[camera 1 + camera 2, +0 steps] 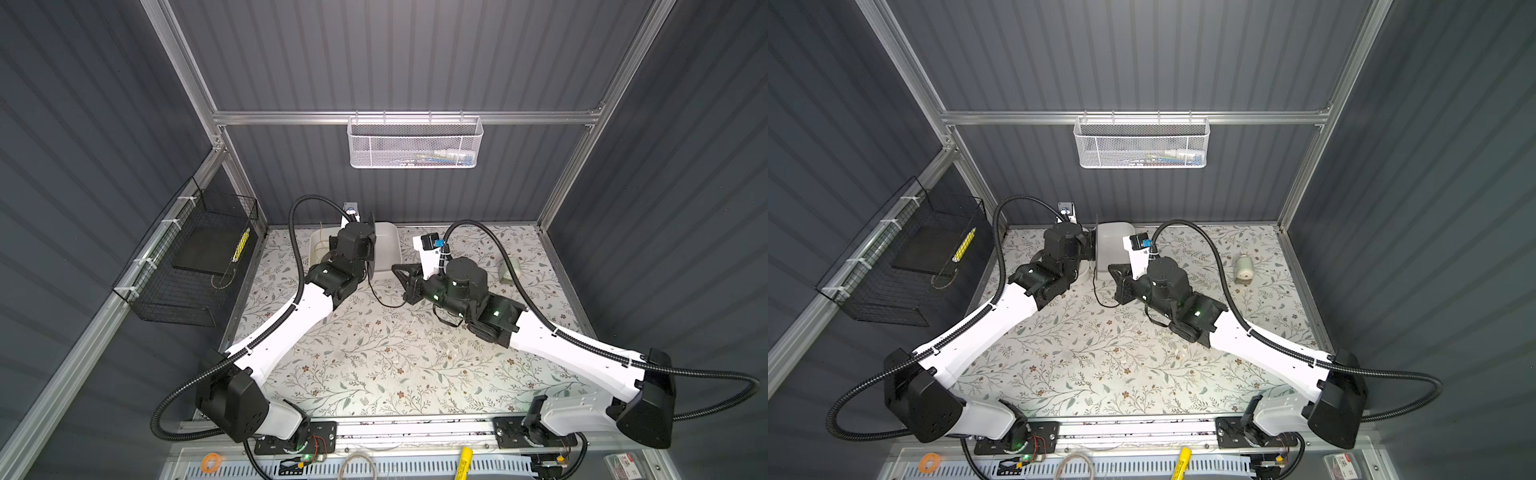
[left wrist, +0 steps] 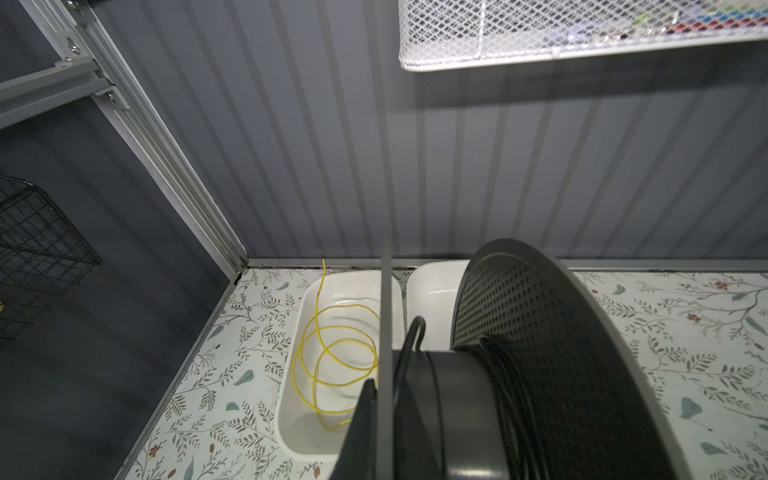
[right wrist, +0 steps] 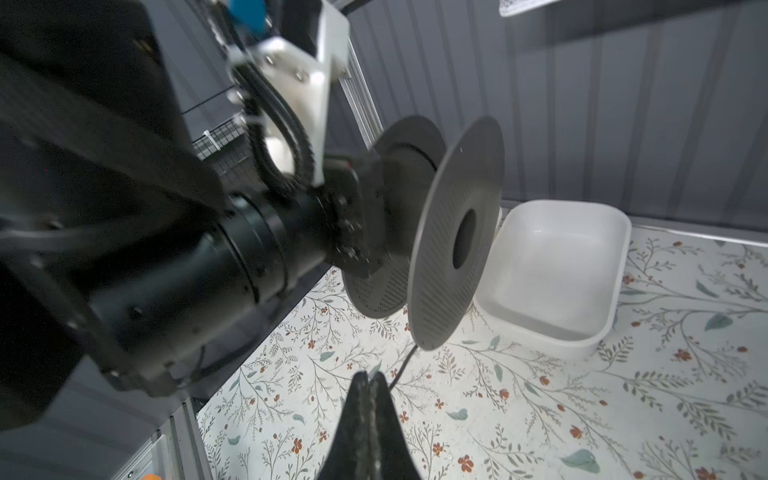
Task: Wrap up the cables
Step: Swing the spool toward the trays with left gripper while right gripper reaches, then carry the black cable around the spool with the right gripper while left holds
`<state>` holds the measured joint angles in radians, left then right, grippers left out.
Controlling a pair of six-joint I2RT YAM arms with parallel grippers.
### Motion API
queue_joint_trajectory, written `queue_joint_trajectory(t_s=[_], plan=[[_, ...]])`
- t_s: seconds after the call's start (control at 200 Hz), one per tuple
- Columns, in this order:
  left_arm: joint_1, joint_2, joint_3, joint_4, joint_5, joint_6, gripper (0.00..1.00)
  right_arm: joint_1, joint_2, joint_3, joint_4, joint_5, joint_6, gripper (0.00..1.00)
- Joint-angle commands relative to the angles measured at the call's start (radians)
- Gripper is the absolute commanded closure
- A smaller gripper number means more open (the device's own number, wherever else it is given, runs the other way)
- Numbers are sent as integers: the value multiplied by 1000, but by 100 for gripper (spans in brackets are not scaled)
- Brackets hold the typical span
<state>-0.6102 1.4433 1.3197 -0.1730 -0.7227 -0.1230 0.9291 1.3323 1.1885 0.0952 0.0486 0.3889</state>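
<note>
The left gripper [image 2: 384, 395] pinches one flange of the black spool [image 3: 436, 291], fingers narrow. The black cord [image 2: 507, 395] is wound on the spool's hub. One strand hangs below the spool toward the right gripper [image 3: 368, 380], whose fingers are pressed together; whether they pinch it, I cannot tell.

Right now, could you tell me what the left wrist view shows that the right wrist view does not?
Left wrist only: a yellow wire coil in a white bin, and the black cord wound on the hub. Right wrist only: the shut right hand and the centre hole in the spool. Both: spool, cord and the second white bin.
</note>
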Motion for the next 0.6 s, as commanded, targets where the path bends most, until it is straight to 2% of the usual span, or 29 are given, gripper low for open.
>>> queue_joint_trajectory(t_s=[0.0, 0.155, 0.265, 0.595], plan=[[-4, -23, -20, -9, -7, -9, 100, -5, 24, 102, -65, -54, -64, 100], [-10, -63, -89, -95, 54, -44, 100, -38, 76, 223, -101, -87, -61, 99], [-21, -106, -153, -165, 95, -84, 100, -92, 110, 295, -112, -158, -20, 98], [-45, -200, -239, -394, 186, -111, 100, -346, 223, 442, -112, -404, 155, 92]])
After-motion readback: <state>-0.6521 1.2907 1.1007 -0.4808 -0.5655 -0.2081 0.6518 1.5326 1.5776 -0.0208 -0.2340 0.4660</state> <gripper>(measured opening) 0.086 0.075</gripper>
